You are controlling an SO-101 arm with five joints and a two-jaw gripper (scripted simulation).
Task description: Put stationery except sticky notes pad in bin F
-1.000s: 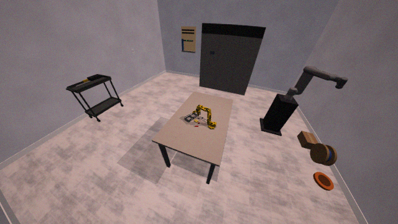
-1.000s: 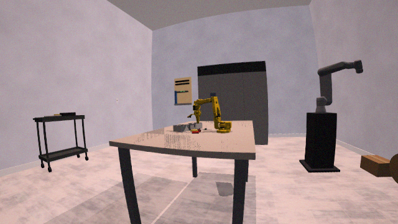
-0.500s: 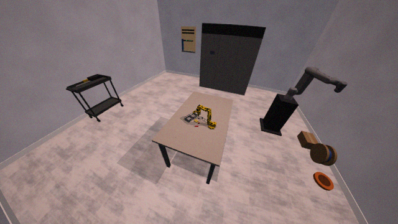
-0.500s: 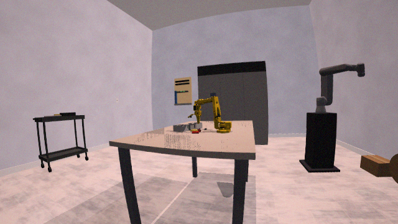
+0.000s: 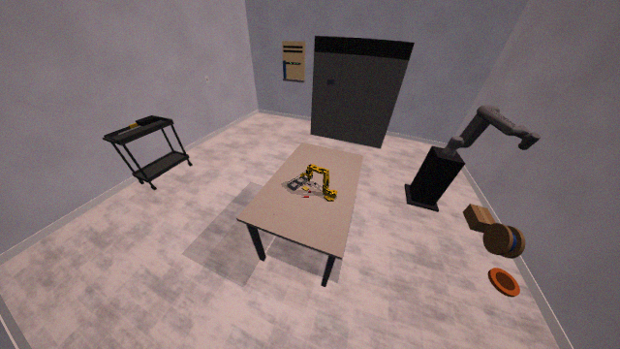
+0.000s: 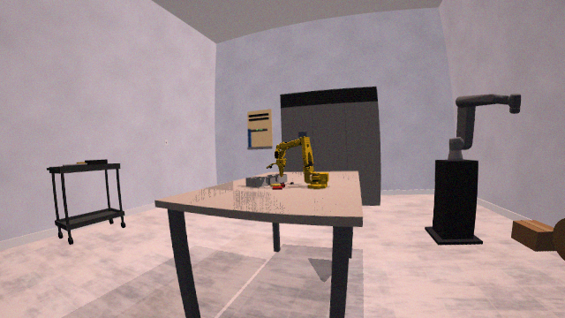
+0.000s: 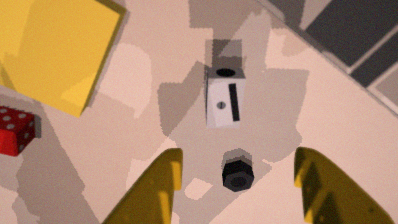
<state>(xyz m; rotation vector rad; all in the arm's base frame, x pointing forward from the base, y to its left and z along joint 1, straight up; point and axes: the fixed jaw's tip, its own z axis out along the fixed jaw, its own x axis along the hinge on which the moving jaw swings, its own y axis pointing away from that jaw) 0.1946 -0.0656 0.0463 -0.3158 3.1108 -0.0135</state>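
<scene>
In the wrist view a white pencil sharpener (image 7: 225, 97) lies on the table, just ahead of my gripper (image 7: 236, 156). The gripper is open and empty and hangs above the table. A black hex nut (image 7: 237, 175) lies on the table below the gap between the fingers. A yellow pad of sticky notes (image 7: 55, 50) lies at the upper left. The row of grey bins (image 7: 350, 30) shows at the upper right corner; no letters are in view. In the top and exterior views the yellow arm (image 5: 320, 180) bends down beside the bins (image 5: 296, 183).
A red die (image 7: 16, 131) lies at the left edge of the wrist view, below the sticky notes. A small red thing (image 6: 277, 187) lies on the table in front of the bins (image 6: 260, 181). The arm's base (image 6: 318, 178) stands near the table's far right.
</scene>
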